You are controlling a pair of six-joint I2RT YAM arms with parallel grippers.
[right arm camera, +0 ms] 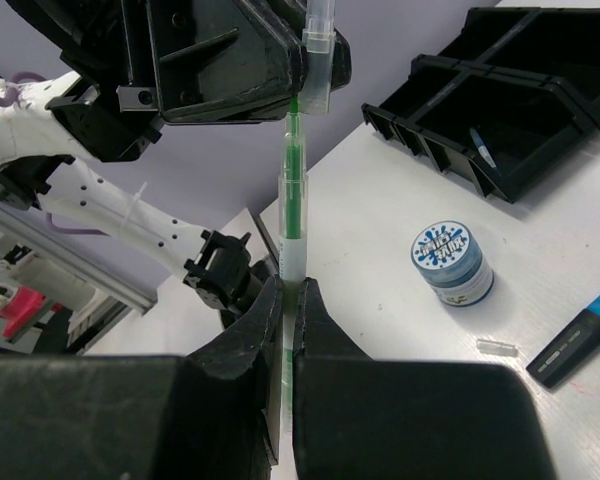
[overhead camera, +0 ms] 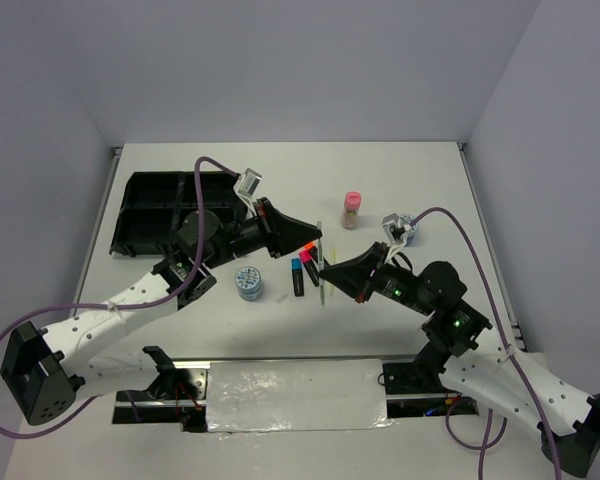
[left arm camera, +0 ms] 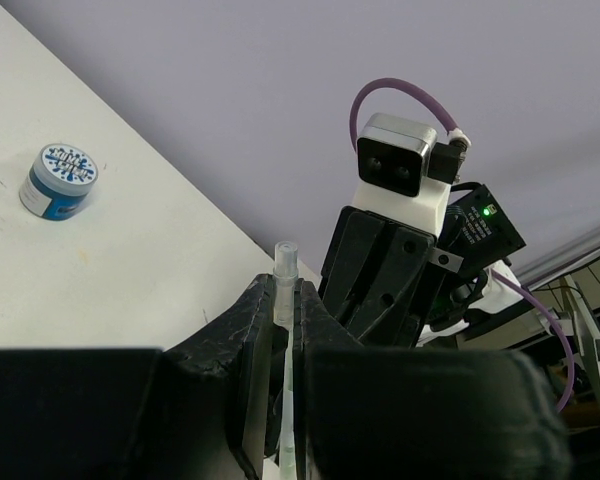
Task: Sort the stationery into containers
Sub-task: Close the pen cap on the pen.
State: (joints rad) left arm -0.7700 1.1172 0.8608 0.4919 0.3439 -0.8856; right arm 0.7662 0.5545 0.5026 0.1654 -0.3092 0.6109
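Observation:
A thin green pen (right arm camera: 293, 190) in a clear barrel is held above the table by both grippers. My right gripper (right arm camera: 289, 295) is shut on its lower barrel. My left gripper (left arm camera: 288, 300) is shut on the clear cap end (left arm camera: 285, 270). From above, the two grippers meet tip to tip, left gripper (overhead camera: 313, 238) over right gripper (overhead camera: 327, 271), with the pen (overhead camera: 321, 288) between them. The black tray (overhead camera: 160, 215) lies at the far left, a small blue item (right arm camera: 483, 147) in one compartment. On the table are a round blue-white tin (overhead camera: 249, 283), short markers (overhead camera: 299, 276) and a pink-capped bottle (overhead camera: 351, 209).
A tiny clear bit (right arm camera: 497, 347) lies near a blue-capped marker (right arm camera: 580, 335) and the tin (right arm camera: 450, 262). The right arm's wrist camera (left arm camera: 400, 165) sits close in front of my left gripper. White walls enclose the table on three sides.

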